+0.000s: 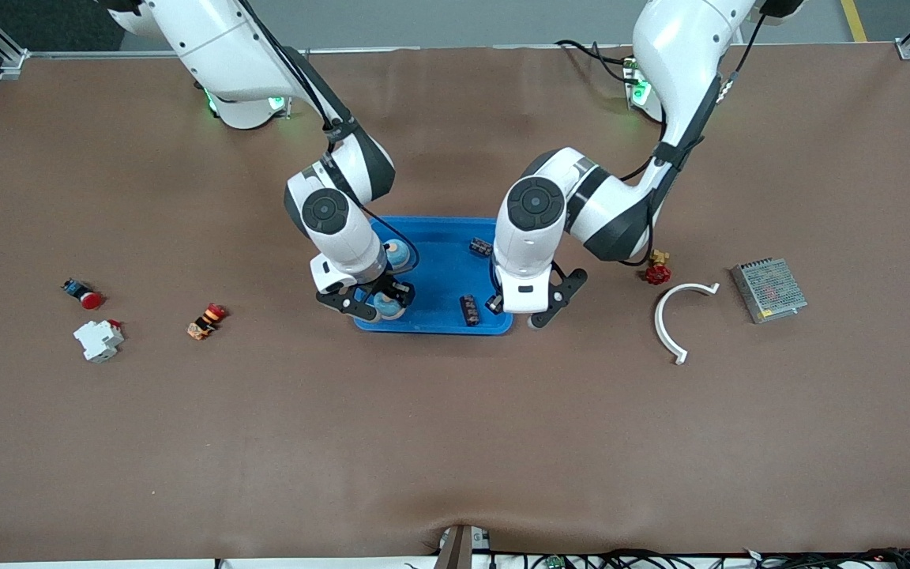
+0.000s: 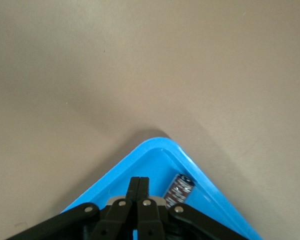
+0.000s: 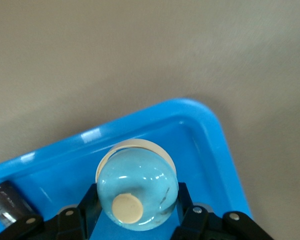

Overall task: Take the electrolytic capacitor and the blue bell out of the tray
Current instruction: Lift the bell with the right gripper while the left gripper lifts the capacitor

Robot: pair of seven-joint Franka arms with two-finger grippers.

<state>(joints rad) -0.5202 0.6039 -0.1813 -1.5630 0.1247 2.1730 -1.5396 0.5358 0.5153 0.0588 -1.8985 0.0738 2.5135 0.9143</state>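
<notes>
The right gripper [image 3: 140, 212] is clamping the smooth, slippery-looking blue bell [image 3: 137, 190] around its dome in the tray [image 3: 215, 130], while the left gripper [image 2: 138, 187], its fingers pressed together and empty, is hovering beside the small, rigid, likely light electrolytic capacitor [image 2: 180, 189].

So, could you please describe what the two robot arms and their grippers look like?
Both are glossy white arms with dark grey joint bands and round dark caps. Black cables run along them, and green lights glow at their bases. The left gripper and right gripper have black linkage fingers with silver pins.
</notes>
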